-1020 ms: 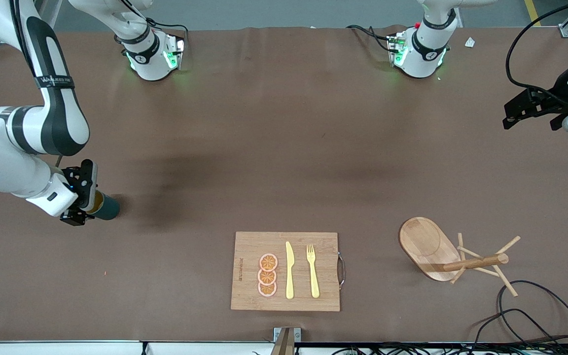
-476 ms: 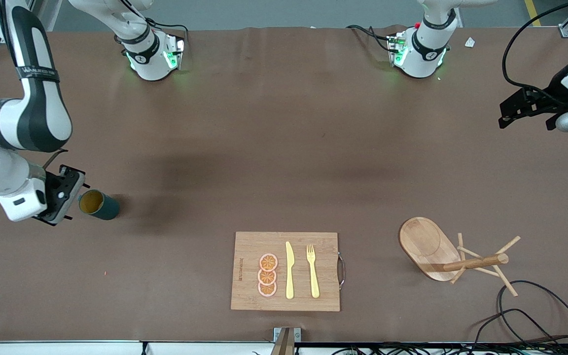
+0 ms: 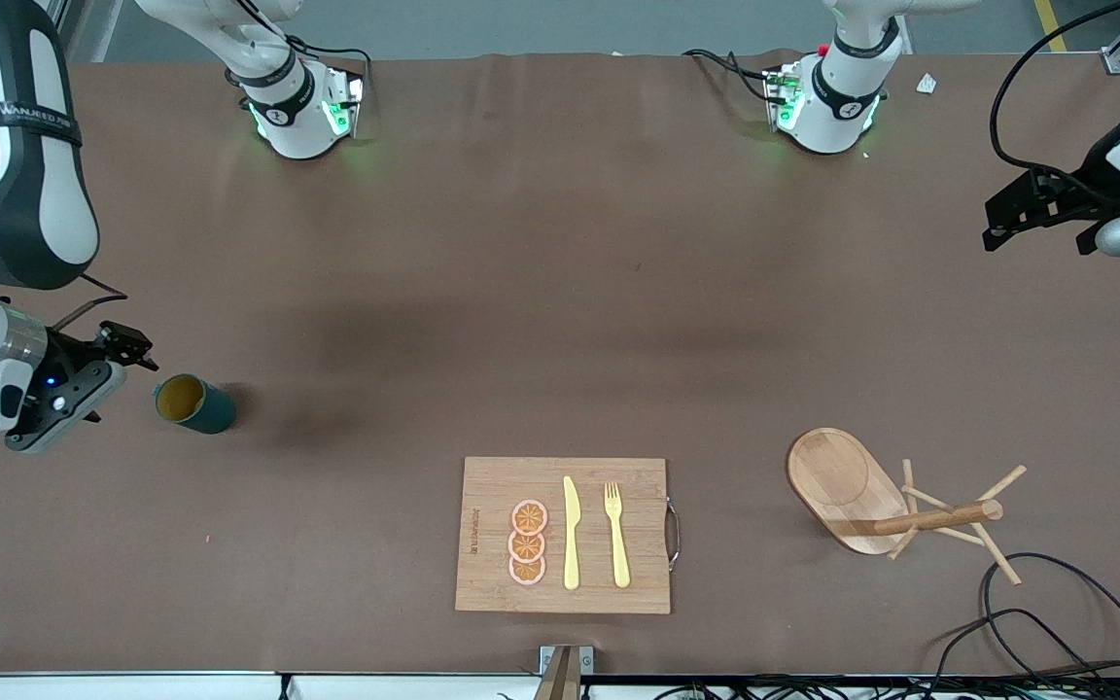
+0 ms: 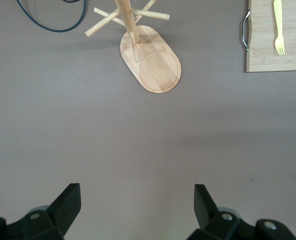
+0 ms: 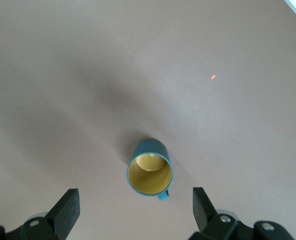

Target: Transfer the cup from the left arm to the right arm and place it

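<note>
Front view shows the small dark teal mug with tan-yellow inside point(image 3: 194, 403) standing free on the brown table point(image 3: 560, 292) near the right arm's end, well below the open, empty right claw point(image 3: 108, 365), whose fingers would pass over it if they swing across, while the left claw point(image 3: 1036, 209), also open, waits over its own end.

On the brown table point(image 3: 560, 292) before me lies a wooden cutting board point(image 3: 492, 486) with a metal handle point(image 3: 674, 533) on its edge toward my left arm's end. Three orange slices point(image 3: 527, 543) lie on it in a row, a yellow knife point(image 3: 571, 533) just beside them and a yellow fork point(image 3: 616, 535) next to the knife. Well apart, toward my left arm's end, a wooden mug tree point(image 3: 939, 517) rises from an oval base point(image 3: 837, 476). Black cables point(image 3: 1056, 622) loop near it.
</note>
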{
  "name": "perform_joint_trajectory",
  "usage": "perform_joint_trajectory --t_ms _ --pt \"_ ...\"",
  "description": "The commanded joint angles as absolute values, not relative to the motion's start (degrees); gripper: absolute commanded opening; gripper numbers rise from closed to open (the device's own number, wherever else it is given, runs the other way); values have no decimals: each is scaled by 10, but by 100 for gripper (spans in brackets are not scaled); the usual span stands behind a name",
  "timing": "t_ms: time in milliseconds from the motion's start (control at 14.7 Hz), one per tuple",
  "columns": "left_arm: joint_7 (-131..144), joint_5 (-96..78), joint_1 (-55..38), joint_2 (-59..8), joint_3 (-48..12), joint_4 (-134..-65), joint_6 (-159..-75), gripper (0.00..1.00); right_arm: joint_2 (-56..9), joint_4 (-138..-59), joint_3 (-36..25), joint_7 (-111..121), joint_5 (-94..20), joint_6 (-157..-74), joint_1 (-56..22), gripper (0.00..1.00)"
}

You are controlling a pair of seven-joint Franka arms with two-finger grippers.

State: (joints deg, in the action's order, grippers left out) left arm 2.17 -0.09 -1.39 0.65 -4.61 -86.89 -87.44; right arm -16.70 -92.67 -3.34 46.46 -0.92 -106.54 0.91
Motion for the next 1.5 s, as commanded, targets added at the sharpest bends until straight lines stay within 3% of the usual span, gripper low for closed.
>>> perform_joint_trajectory --t_ms 0,272,748,1156,1428 --pt "18 -11 -10 19 -46 -876 -869 100 -154 -908 -30 321 -4 -1011 15 100" --pt "10 -11 -9 18 -42 -876 -869 100 -120 -901 -28 141 -4 -959 20 100" --pt "10 -11 -9 25 -41 -877 -863 100 -41 -907 -23 29 8 -880 9 100" --pt "15 -10 -5 31 -42 -885 -858 100 32 -925 -22 7 6 -854 -1 100" --pt "35 -11 -6 55 -55 -934 -893 100 93 -968 -21 7 5 -853 -2 100"
